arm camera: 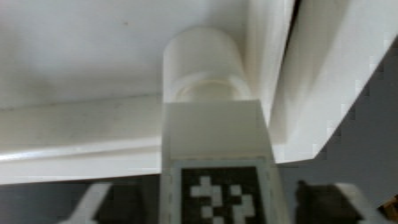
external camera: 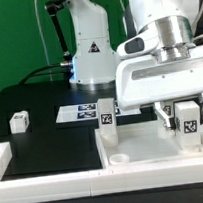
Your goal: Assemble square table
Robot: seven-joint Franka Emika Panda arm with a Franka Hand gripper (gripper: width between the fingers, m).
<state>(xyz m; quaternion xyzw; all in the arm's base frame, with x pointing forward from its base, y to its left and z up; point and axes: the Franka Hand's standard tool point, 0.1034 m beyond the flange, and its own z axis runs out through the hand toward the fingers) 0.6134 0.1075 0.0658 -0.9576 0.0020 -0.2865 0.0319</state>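
Though the gripper point(external camera: 188, 114) straddles a tagged white block leg point(external camera: 189, 126) at a corner of the white square plastic slab point(external camera: 144, 144), contact is unclear; a second leg point(external camera: 107, 114) stands nearby, a third leg point(external camera: 19, 120) well apart.

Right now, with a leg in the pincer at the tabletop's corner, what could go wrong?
1. The pincer straddles a leg right at the edge of the square tabletop. In the wrist view the leg's tip lies beside the rim, so it may seat crooked or slip off the edge.
2. A second leg stands upright at another corner of the tabletop. A sideways move of the arm could knock it over.
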